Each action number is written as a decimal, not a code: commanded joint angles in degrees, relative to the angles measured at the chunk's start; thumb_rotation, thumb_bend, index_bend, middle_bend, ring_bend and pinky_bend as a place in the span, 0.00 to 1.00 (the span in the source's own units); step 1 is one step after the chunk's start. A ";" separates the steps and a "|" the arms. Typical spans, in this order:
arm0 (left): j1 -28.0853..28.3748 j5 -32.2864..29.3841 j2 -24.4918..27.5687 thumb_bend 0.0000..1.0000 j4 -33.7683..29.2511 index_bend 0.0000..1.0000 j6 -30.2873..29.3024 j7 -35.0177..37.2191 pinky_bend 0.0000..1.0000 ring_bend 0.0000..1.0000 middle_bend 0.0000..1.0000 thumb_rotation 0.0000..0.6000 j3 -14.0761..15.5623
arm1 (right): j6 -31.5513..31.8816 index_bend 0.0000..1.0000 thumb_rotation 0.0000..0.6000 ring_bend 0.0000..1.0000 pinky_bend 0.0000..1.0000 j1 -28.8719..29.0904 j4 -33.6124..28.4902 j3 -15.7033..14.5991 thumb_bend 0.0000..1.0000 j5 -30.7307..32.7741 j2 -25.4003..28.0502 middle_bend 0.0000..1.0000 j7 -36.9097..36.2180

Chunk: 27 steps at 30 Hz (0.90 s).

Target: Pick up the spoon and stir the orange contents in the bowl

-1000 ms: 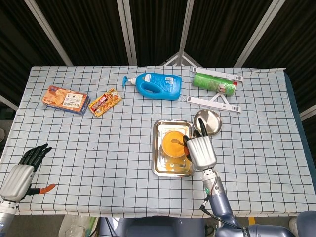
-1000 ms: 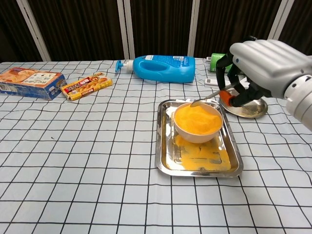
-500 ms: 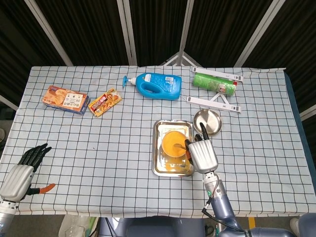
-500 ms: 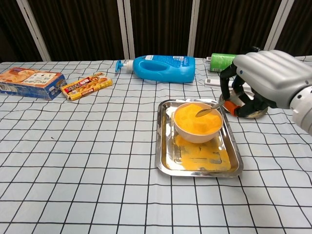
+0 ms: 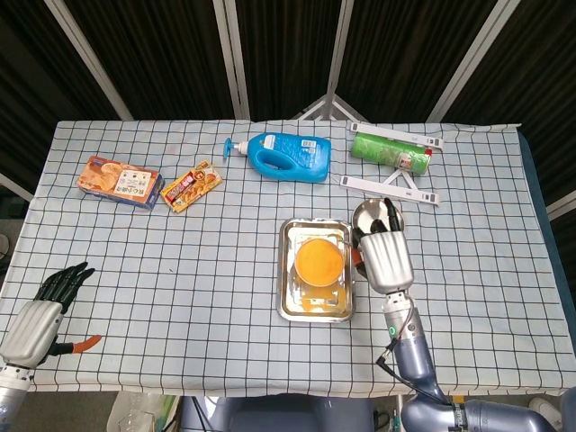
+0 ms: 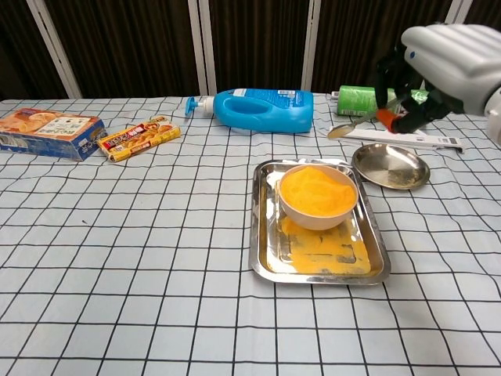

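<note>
the right hand [image 6: 448,66] pinches the spoon [image 6: 354,125], raised in the air above the small round dish [image 6: 391,165]; the bowl [image 6: 317,197] of orange contents sits in the tray [image 6: 317,270] mid-surface; the left hand [image 5: 38,319], at the near left corner, seems spread and holds nothing.

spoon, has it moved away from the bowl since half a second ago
Yes. The spoon, held by the right hand, has lifted off the bowl and now hangs above the round dish.

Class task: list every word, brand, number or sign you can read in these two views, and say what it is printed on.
None reads clearly.
Blue detergent bottle: label print, too blurred.
Blue snack box: print too small.
Orange snack packet: lettering blurred.
Green canister: print too small.
</note>
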<state>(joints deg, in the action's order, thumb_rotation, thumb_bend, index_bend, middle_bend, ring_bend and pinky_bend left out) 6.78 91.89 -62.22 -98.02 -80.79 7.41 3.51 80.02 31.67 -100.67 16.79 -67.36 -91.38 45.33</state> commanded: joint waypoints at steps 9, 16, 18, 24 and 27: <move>0.33 -0.78 0.46 0.00 -0.77 0.00 1.13 0.51 0.00 0.00 0.00 1.00 0.08 | -5.78 0.93 1.00 0.42 0.00 1.58 13.00 4.54 0.78 10.35 1.23 0.80 -4.86; 0.80 -2.21 0.82 0.00 -1.44 0.00 2.70 0.88 0.00 0.00 0.00 1.00 -0.07 | -10.28 0.93 1.00 0.42 0.00 3.96 22.55 5.42 0.78 14.43 -2.54 0.80 -8.06; 0.94 -2.54 0.90 0.00 -1.63 0.00 3.07 0.92 0.00 0.00 0.00 1.00 -0.14 | -11.54 0.92 1.00 0.42 0.00 4.65 25.74 5.39 0.78 15.21 -3.84 0.80 -8.89; 1.07 -3.07 1.21 0.00 -2.06 0.00 3.59 1.14 0.00 0.00 0.00 1.00 -0.18 | -14.06 0.89 1.00 0.42 0.00 5.39 31.80 5.47 0.78 17.64 -6.64 0.80 -11.32; 1.09 -3.13 1.29 0.00 -2.14 0.00 3.68 1.25 0.00 0.00 0.00 1.00 -0.17 | -14.79 0.85 1.00 0.42 0.00 5.34 33.92 4.97 0.78 18.00 -7.56 0.80 -12.33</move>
<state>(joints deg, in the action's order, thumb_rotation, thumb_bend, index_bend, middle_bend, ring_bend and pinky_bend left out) 7.87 88.76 -60.93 -100.15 -77.11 8.66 3.34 65.83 36.87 -67.67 22.01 -49.79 -98.28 33.67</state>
